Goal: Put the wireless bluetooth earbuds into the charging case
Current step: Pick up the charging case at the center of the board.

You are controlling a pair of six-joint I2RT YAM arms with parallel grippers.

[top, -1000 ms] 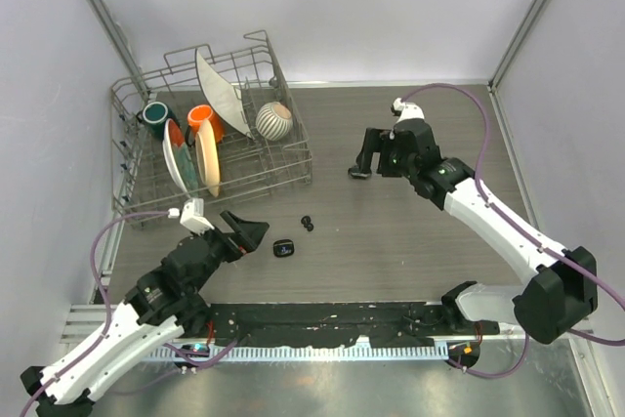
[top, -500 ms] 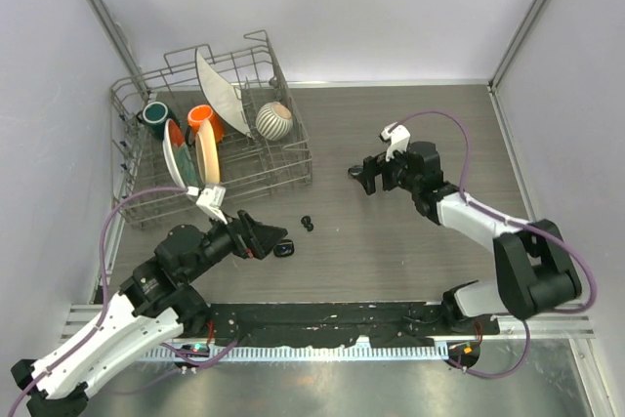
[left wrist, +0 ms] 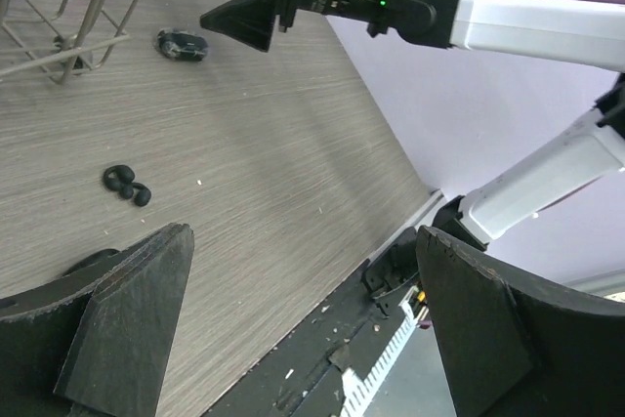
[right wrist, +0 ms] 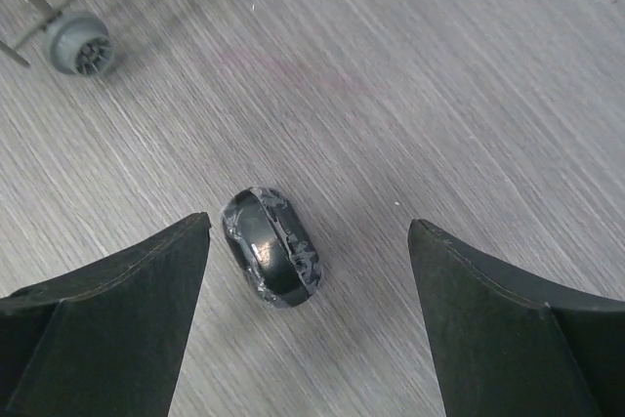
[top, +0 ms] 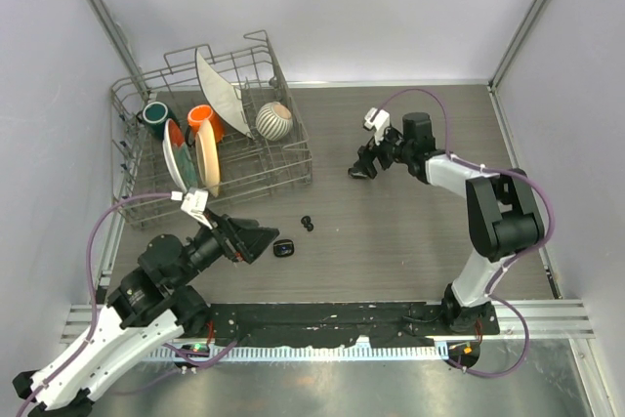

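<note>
Straddling the rounded, pebble-shaped black case (right wrist: pixel 273 259) on the wood-grain worktop (right wrist: pixel 469 95), our right jaws stand wide apart. We should lower squarely and close across its narrow width, since the slick shell could skid. Our left jaws gape too, empty, beside a second case (top: pixel 283 248). The tiny glossy earbuds (top: pixel 309 224) lie loose nearby.

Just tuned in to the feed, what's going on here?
Nothing is held yet. The right gripper hangs open over a black oval charging case lying on the grey wood-grain table. The left gripper, also open, is beside a second small black case. The pair of tiny glossy black earbuds lies loose on the table between the two cases.
</note>
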